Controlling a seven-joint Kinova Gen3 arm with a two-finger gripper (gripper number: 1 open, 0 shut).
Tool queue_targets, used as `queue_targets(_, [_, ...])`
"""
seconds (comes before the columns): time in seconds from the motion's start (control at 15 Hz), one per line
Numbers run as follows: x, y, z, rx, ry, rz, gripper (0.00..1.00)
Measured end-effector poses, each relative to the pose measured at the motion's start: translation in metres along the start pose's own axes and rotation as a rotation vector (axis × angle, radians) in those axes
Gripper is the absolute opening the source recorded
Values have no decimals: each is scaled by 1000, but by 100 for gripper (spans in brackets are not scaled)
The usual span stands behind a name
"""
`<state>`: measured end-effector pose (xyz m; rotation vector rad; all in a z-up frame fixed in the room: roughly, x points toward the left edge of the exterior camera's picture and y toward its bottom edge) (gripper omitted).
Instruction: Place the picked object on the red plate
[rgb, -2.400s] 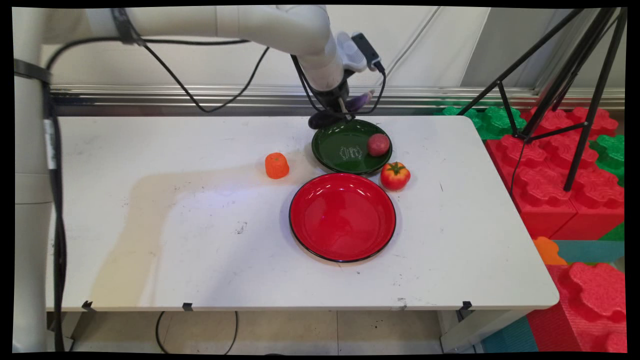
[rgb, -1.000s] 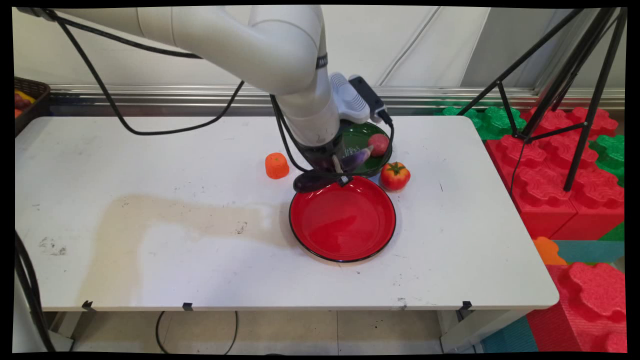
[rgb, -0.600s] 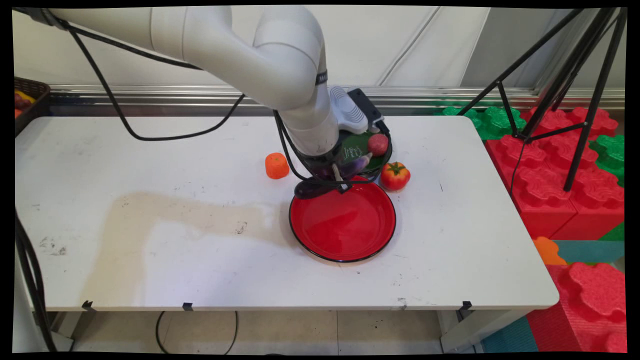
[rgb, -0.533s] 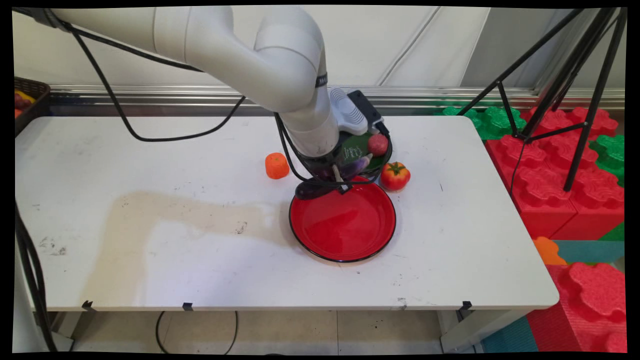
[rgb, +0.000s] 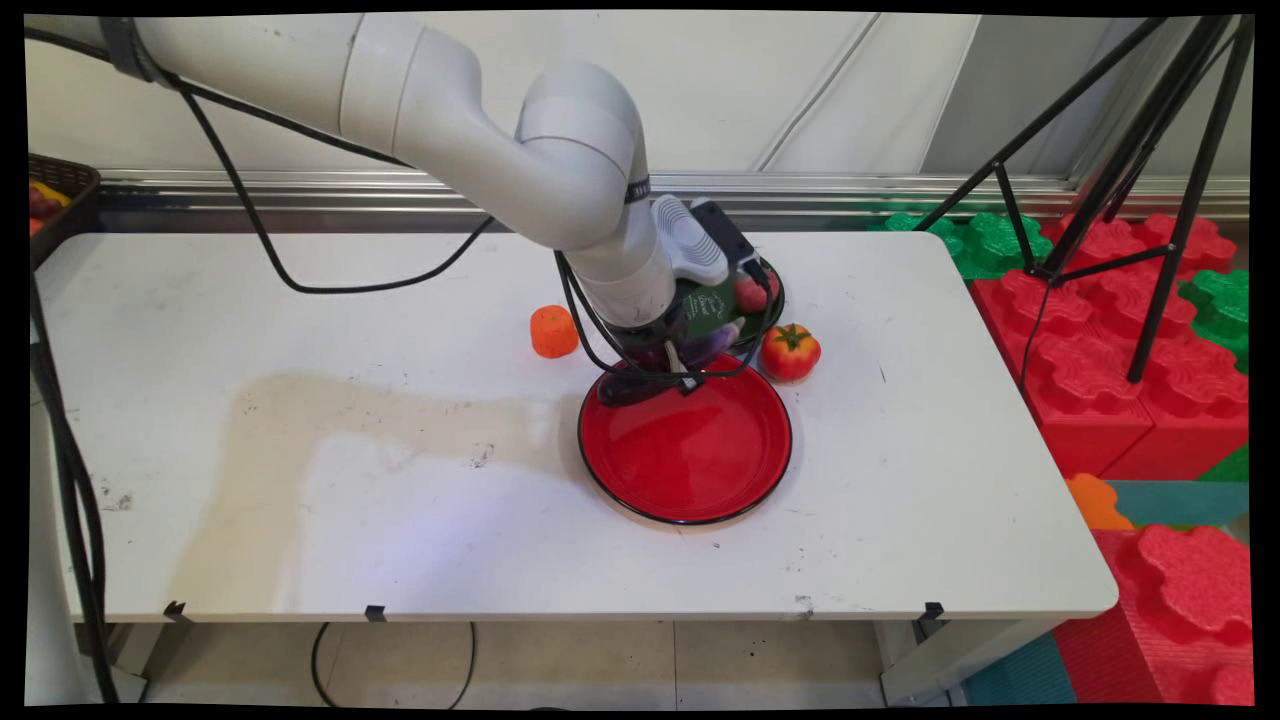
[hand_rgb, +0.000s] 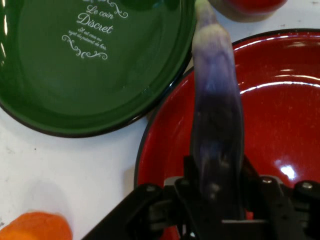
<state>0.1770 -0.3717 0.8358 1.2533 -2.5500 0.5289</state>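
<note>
Jaws clamped mid-body on purple eggplant (hand_rgb: 216, 125) over red plate (hand_rgb: 285, 120) rim beside green plate (hand_rgb: 65, 95); likely light, smooth, slippery plastic.

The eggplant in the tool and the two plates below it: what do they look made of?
The eggplant, clamped in the tool, looks like moulded plastic or rubber: smooth purple skin with a dull sheen. The red plate and the green plate look like glossy lacquered plastic or melamine, possibly glazed ceramic: sharp highlights, thin dark rims, and white lettering printed on the green one.
</note>
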Motion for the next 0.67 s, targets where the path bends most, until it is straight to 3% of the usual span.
queue_targets(0.27, [-3,-4,11,-11,8,2,0])
queue_targets(0.33, [-3,-5,12,-13,10,3,100])
queue_targets(0.67, [-5,-10,15,-20,27,14,100])
